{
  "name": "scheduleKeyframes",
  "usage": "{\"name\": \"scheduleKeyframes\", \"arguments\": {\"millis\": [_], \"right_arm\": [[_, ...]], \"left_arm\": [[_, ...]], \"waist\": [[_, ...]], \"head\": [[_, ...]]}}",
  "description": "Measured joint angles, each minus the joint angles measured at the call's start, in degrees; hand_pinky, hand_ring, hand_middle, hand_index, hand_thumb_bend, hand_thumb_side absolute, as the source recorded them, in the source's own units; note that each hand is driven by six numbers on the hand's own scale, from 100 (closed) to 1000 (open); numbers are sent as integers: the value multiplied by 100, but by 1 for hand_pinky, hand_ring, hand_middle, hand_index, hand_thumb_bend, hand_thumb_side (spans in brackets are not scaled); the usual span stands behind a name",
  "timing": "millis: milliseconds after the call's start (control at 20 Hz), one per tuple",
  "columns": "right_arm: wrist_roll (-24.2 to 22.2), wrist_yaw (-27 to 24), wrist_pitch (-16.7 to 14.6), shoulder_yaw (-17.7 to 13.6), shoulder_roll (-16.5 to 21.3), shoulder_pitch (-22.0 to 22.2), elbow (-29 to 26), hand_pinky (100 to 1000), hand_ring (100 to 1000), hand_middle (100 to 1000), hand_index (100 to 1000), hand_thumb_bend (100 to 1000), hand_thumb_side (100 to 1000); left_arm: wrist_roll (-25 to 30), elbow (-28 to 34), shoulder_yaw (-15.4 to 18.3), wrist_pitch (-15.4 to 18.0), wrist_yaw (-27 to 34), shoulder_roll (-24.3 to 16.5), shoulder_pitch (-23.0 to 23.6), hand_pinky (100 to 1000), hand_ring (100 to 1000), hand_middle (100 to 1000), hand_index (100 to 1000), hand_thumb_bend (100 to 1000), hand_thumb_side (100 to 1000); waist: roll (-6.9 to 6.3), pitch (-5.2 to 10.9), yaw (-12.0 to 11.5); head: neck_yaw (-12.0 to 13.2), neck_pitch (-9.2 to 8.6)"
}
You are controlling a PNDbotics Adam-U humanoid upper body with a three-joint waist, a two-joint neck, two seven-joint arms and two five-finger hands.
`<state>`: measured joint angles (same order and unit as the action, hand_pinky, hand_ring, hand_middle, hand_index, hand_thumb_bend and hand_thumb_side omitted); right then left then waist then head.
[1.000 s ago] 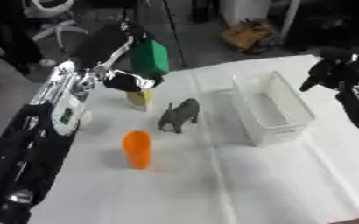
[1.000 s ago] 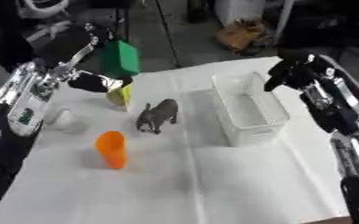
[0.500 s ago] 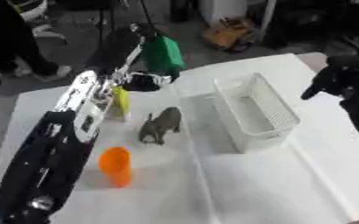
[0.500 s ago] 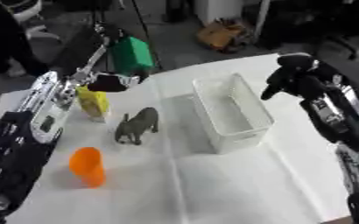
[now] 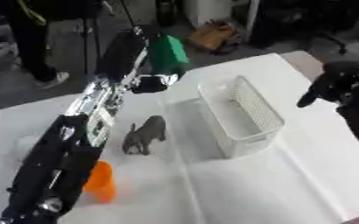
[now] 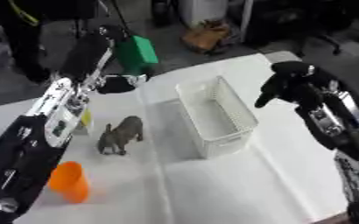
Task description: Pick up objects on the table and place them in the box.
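White cloth covers the table (image 6: 236,183) I'm working over, and behind it the room is a dark mess of chair legs, stands and a brown cardboard thing on the floor.

My left hand (image 6: 120,83) is up at the far left side of the table, lifted off the cloth, and it's got the green box-shaped block (image 6: 139,53). The fingers are curled around its lower end, with the block no higher than the hand and tilted a bit. It's left of the basket and not over it.

The white mesh basket (image 5: 253,114) sits about mid-table, long side running away from me, and I can't see anything lying in it.

My right hand (image 6: 288,83) hovers off the basket's right side, near its far end, fingers curled down and holding nothing, as far as I can tell.

Stuff on the cloth: a grey rhino toy (image 5: 145,135) standing just left of the basket, apart from it. An orange cup (image 6: 70,181) is upright nearer to me on the left, well apart from the rhino. There's also a yellowish thing (image 6: 86,118) peeking out from behind my left forearm, mostly hidden, so I can't say what it is.
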<state>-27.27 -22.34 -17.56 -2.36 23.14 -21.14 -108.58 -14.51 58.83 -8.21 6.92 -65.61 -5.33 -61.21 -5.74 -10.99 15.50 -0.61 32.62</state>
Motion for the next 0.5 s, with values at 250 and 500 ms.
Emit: {"name": "scheduleKeyframes", "arguments": {"millis": [250, 500], "right_arm": [[-59, -188, 53, 115, -19, -141, -192, 603, 601, 634, 856, 165, 579], [-105, -250, 69, 178, -33, -223, -352, 590, 599, 633, 856, 180, 569]], "left_arm": [[25, -223, 37, 137, -174, 243, -93, 593, 548, 527, 623, 555, 526], [141, -339, 63, 423, -272, 501, -46, 600, 564, 546, 644, 562, 598]], "waist": [[-88, -15, 229], [-88, -43, 327]], "head": [[118, -45], [168, -44]]}}
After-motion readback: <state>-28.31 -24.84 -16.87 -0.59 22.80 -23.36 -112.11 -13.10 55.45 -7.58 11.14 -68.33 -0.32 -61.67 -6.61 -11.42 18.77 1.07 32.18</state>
